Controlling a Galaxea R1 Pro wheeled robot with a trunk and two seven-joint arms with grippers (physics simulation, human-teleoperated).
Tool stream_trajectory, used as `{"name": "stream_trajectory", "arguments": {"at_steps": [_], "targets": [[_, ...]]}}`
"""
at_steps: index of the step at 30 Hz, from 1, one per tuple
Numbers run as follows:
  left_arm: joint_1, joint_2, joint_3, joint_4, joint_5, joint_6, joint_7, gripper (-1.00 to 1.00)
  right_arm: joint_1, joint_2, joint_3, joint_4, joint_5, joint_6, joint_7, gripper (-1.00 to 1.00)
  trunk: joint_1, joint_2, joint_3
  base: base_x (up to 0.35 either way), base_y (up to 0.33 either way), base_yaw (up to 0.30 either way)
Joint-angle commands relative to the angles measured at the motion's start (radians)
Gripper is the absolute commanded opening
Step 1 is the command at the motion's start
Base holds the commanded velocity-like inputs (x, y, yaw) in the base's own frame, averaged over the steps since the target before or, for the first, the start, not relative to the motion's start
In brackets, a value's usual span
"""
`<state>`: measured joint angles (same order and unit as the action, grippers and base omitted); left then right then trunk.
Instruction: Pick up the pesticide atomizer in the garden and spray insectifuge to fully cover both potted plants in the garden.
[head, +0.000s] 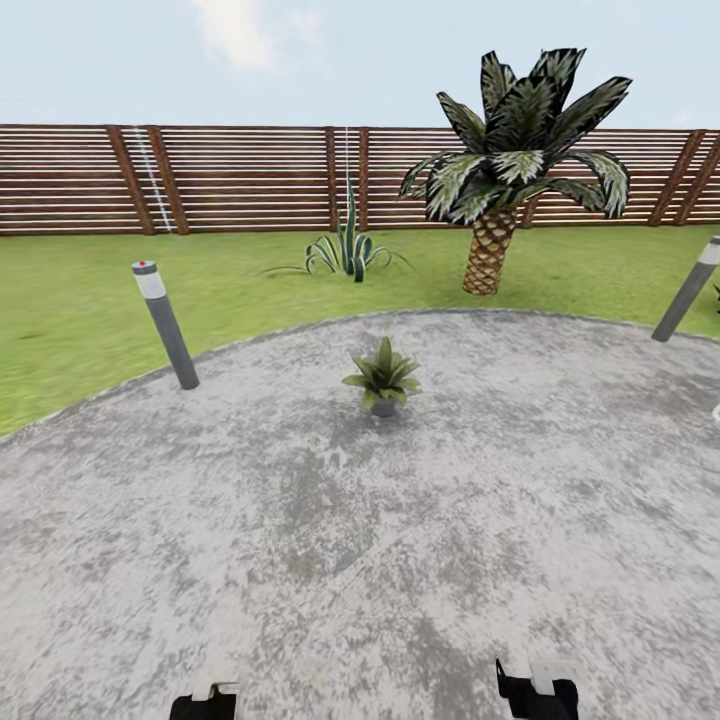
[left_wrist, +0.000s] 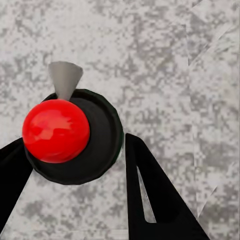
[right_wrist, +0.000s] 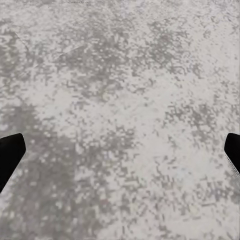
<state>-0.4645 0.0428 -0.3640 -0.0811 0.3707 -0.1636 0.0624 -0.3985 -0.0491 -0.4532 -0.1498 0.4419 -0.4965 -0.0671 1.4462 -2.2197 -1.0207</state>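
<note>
My left gripper (left_wrist: 75, 142) is shut on the pesticide atomizer (left_wrist: 75, 135). From above it is a dark round bottle with a glossy red top and a grey nozzle, held over the grey patio. One potted plant (head: 383, 378), a rosette of pointed green leaves in a small grey pot, stands on the patio straight ahead, well beyond both arms. I make out no insectifuge specks on its leaves. The other potted plant is out of view. My right gripper (right_wrist: 122, 145) is open over bare stone. In the head view the left gripper (head: 205, 705) and right gripper (head: 537, 695) sit at the bottom edge.
Grey posts stand at the patio rim on the left (head: 165, 325) and right (head: 688, 290). Beyond the patio (head: 300, 520) lie grass, a striped spiky plant (head: 348, 250), a palm (head: 490, 250) and the brown slatted fence (head: 240, 180).
</note>
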Motion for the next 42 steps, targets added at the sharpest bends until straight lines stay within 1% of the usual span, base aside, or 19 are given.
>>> {"name": "stream_trajectory", "arguments": {"at_steps": [1, 9, 13, 24, 33, 35, 37, 38, 42], "targets": [[0.000, 0.000, -0.008, 0.000, 0.007, -0.002, 0.004, -1.00, -0.001, 0.000, -0.004, 0.001, 0.011, -0.003, -0.006, 1.00, 0.000, 0.000, -0.001, 0.339, 0.000, 0.000], [0.000, 0.001, -0.009, 0.000, 0.007, -0.002, 0.004, -1.00, -0.001, 0.000, -0.004, 0.001, 0.011, -0.004, -0.006, 1.00, 0.000, 0.000, -0.001, 0.339, 0.000, -0.010], [0.000, 0.002, -0.009, 0.000, 0.007, -0.002, 0.005, -1.00, -0.001, 0.000, -0.004, 0.001, 0.011, -0.003, -0.005, 1.00, 0.000, 0.000, -0.001, 0.334, 0.037, -0.178], [0.000, 0.002, -0.009, 0.000, 0.007, -0.002, 0.005, -1.00, -0.001, 0.002, -0.003, 0.001, 0.011, -0.002, -0.006, 1.00, 0.000, 0.000, -0.001, 0.281, 0.218, -0.247], [0.000, 0.002, -0.009, 0.000, 0.007, -0.002, 0.005, -1.00, -0.001, 0.000, -0.003, 0.002, 0.012, -0.003, -0.006, 1.00, 0.000, 0.000, -0.001, 0.278, 0.231, -0.021], [-0.012, 0.013, -0.021, -0.012, -0.005, -0.002, -0.006, -1.00, -0.012, 0.012, 0.010, -0.009, 0.024, 0.009, 0.005, 1.00, 0.000, 0.000, -0.001, 0.000, 0.000, 0.000], [-0.022, 0.024, -0.012, -0.023, -0.017, -0.013, -0.017, -1.00, -0.011, 0.021, 0.023, -0.020, 0.036, 0.008, 0.016, 1.00, 0.000, 0.000, -0.001, 0.000, 0.000, 0.000], [-0.016, 0.019, -0.006, -0.029, -0.020, -0.019, -0.011, -1.00, -0.012, 0.017, 0.017, -0.026, 0.030, 0.003, 0.010, 1.00, 0.000, 0.000, -0.001, 0.006, 0.000, 0.000], [-0.004, 0.035, 0.013, -0.051, 0.004, -0.042, 0.011, -1.00, -0.012, -0.003, -0.008, -0.037, 0.006, -0.020, -0.012, 1.00, 0.000, 0.000, -0.001, 0.207, 0.000, 0.000]]}}
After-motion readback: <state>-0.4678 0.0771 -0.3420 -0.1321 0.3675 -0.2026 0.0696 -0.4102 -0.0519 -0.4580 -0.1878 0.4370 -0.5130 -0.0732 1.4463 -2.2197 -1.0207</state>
